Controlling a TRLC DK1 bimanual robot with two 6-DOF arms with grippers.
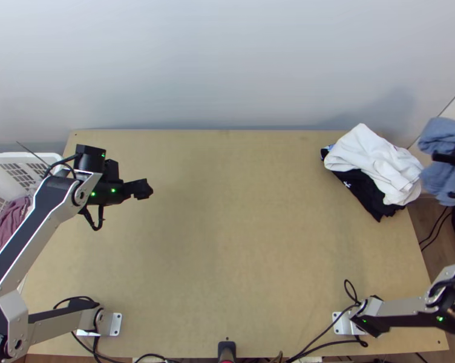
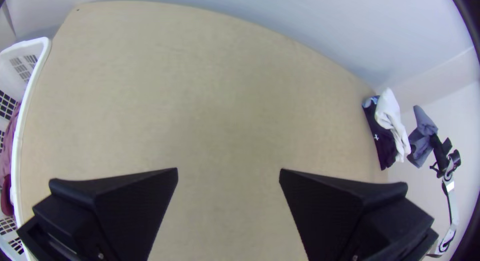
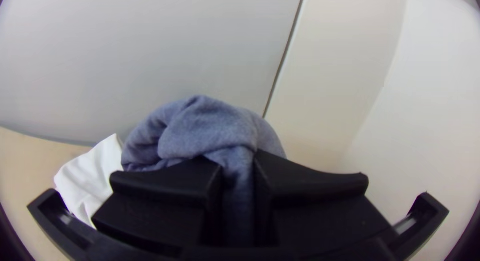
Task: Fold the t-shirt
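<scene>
A bunched blue-grey cloth (image 1: 443, 151) hangs at the far right of the top view, just past the table's right edge. My right gripper (image 1: 454, 158) is shut on it; in the right wrist view the cloth (image 3: 205, 126) is pinched between the fingers of my right gripper (image 3: 239, 181) and bulges beyond them. My left gripper (image 1: 144, 189) is over the left part of the table. Its own wrist view shows this left gripper (image 2: 228, 173) open, with wide space and bare wood between its fingers.
A white cloth (image 1: 373, 160) lies on folded black cloth (image 1: 365, 190) at the table's far right corner. A white basket (image 1: 22, 158) with mauve cloth (image 1: 6, 224) stands off the left edge. Cables run along the near edge of the table (image 1: 245, 242).
</scene>
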